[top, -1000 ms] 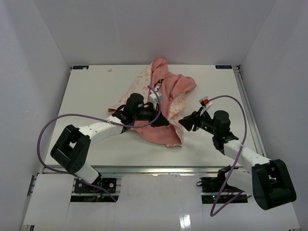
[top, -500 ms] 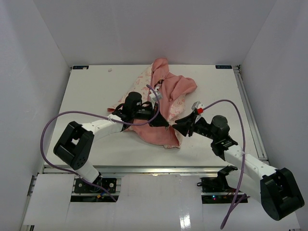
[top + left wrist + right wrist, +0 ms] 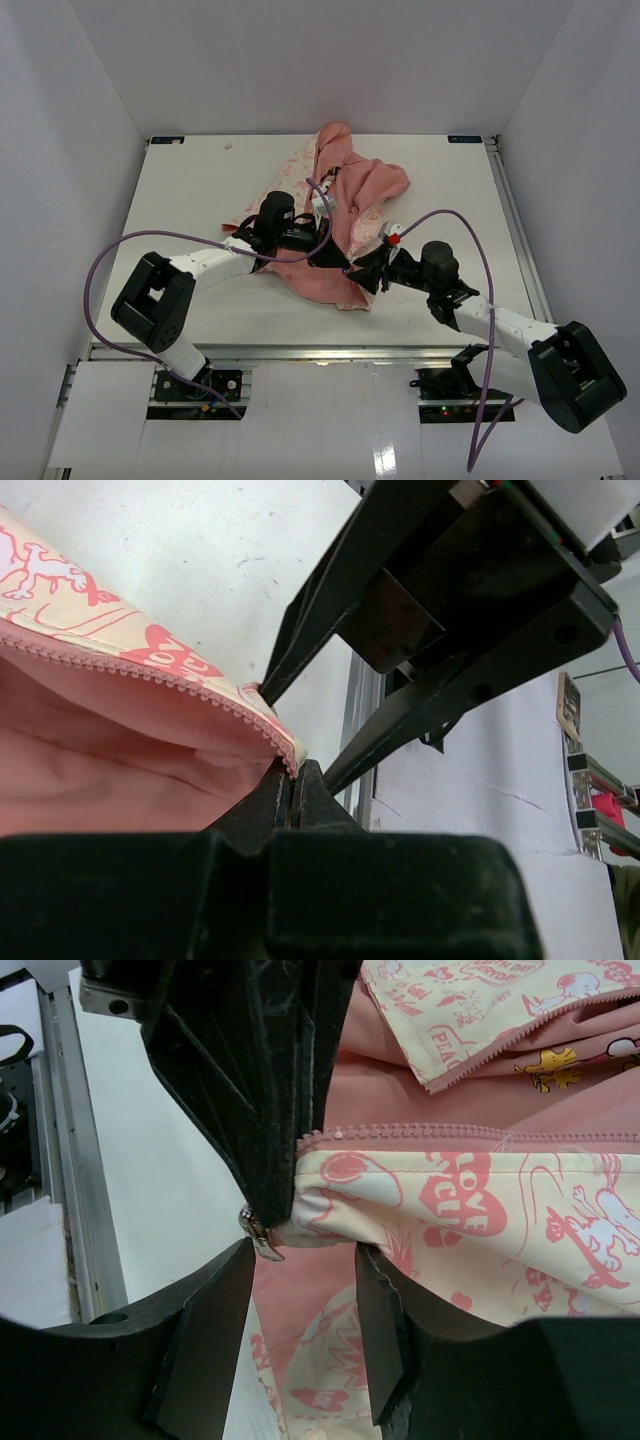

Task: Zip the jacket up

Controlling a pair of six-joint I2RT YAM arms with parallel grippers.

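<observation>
- Finds the jacket (image 3: 365, 185) crumpled mid-tabletop (image 3: 200, 190), a bit right of centre, salmon lining mostly up, bulk bunched toward the far edge, near hem close to both tools.
- Shows the left tool (image 3: 345, 263) clamped fully shut on the jacket's near hem corner, right at the bottom end of the zipper teeth (image 3: 150, 670).
- Reads that pinch as an anchor: keeps the zip end fixed, lifted off the tabletop and taut enough for a pull along it.
- Shows the right tool (image 3: 300, 1335) about half wide, gripping nothing, fingers (image 3: 205, 1330) straddling that same corner, just beside the left tool's tips.
- Spots a small metal zipper pull (image 3: 258, 1236) hanging at the corner, in the gap between those fingers; likely the reason for the right tool sitting so low and close.
- Notes a second toothed edge (image 3: 520, 1045) farther left, apart from the held edge, so judges the zip as open and the task at an early step.
- Cannot tell whether both bottom ends sit in the slider; hidden behind the left tool.
- Expects the next move to need a narrow, precise close on the pull, then a draw toward the far collar.
- Flags risk: two tools crowding one corner, soft fabric slipping or bunching under tension.
</observation>
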